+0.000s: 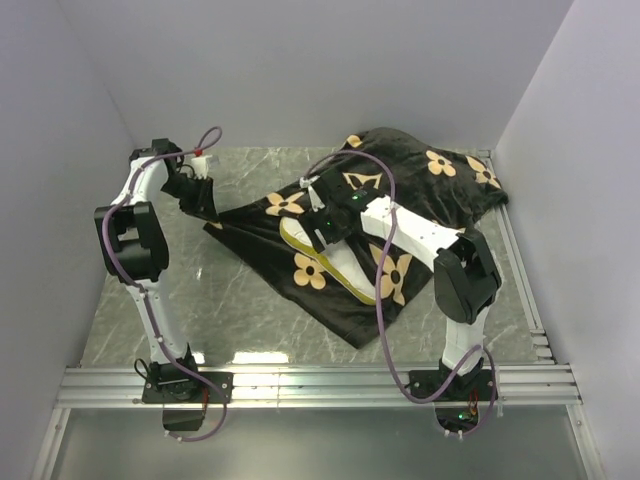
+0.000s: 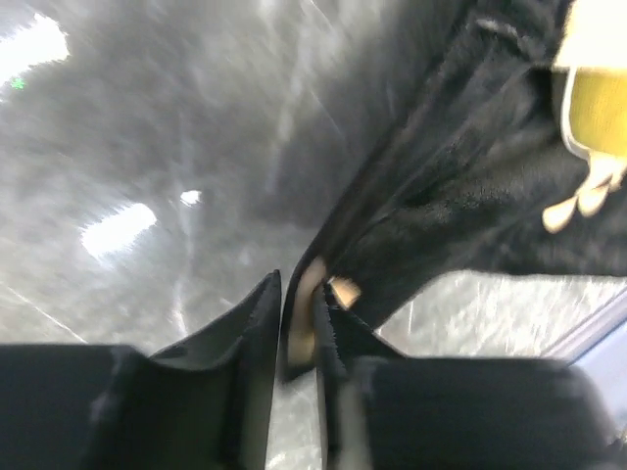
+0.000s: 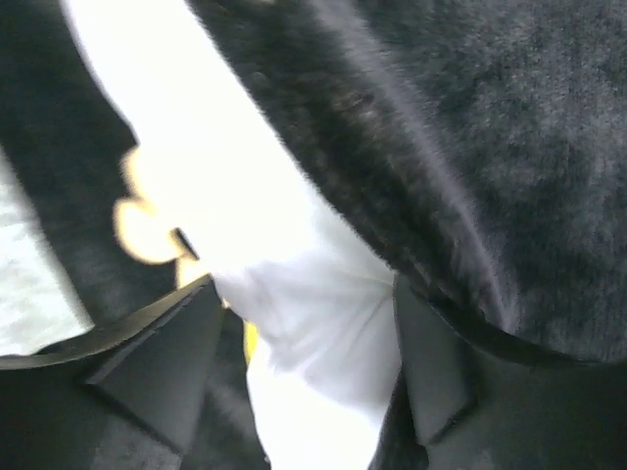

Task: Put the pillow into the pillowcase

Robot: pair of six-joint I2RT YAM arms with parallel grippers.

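From above: shows the pillowcase (image 1: 440, 200) sprawled slantwise over the tabletop (image 1: 200, 300), from far right toward near centre. Shows the pillow (image 1: 335, 265) only partly tucked in, white face and yellow band bare at the mouth, long axis running far-left to near-right. Puts the right hand (image 1: 322, 228) on the pillow's far-left end, and the left hand (image 1: 205, 200) well off to the left, at the pillowcase's drawn-out corner.

From the left wrist: catches the left hand (image 2: 299, 304) clenched on a fold of black pile at that corner, with the yellow band of the pillow (image 2: 593, 108) up at the right edge, apart from it.

From the right wrist: finds the right hand (image 3: 299, 304) released, fingers spread either side of a pucker of white pillow (image 3: 245, 176) cloth, black pillowcase (image 3: 490, 147) pile close by.

Likely falls to the right hand, the nearer one, to push the pillow toward the far right, deeper in, with the left hand letting go of the corner.
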